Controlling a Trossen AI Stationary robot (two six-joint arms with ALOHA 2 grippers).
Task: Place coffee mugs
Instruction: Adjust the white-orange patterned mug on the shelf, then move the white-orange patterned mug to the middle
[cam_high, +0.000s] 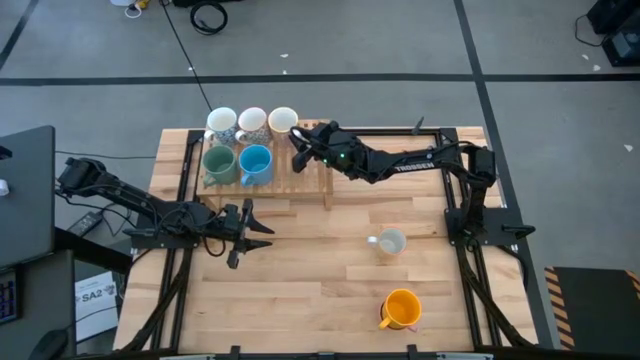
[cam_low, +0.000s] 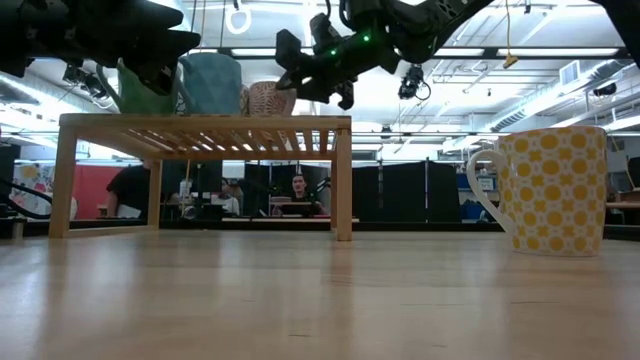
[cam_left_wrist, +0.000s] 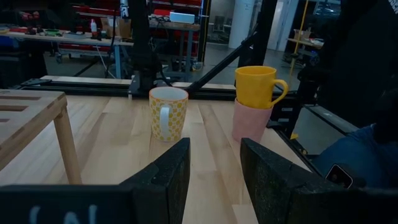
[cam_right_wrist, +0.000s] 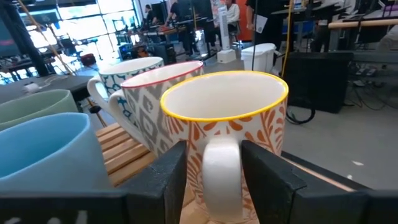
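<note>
A slatted wooden rack (cam_high: 312, 180) at the far left holds five mugs: three white patterned ones behind, green (cam_high: 219, 162) and blue (cam_high: 255, 162) in front. My right gripper (cam_high: 298, 140) is open at the orange-patterned, yellow-rimmed mug (cam_right_wrist: 224, 109), the rightmost one in the back row, with one finger on each side of its handle (cam_right_wrist: 221, 171). My left gripper (cam_high: 250, 228) hovers open over the table near the rack's front. A yellow-dotted mug (cam_high: 388, 242) stands on the table. An orange mug (cam_high: 402, 308) sits stacked on a pink one (cam_left_wrist: 252, 121). My right gripper (cam_right_wrist: 214, 149) comes level from the table's right, its fingers flanking the handle of the orange-patterned mug, which stands upright on the rack. A slim gap shows beside one finger (cam_right_wrist: 177, 171). Whether the other finger (cam_right_wrist: 264, 171) touches the handle, I cannot tell.
The rack's right end (cam_low: 300, 125) carries no mugs. Bare tabletop lies between the rack, the dotted mug (cam_left_wrist: 168, 112) and the stacked pair (cam_left_wrist: 258, 86). Black frame rails run along the table's edges. People sit in the room behind the table.
</note>
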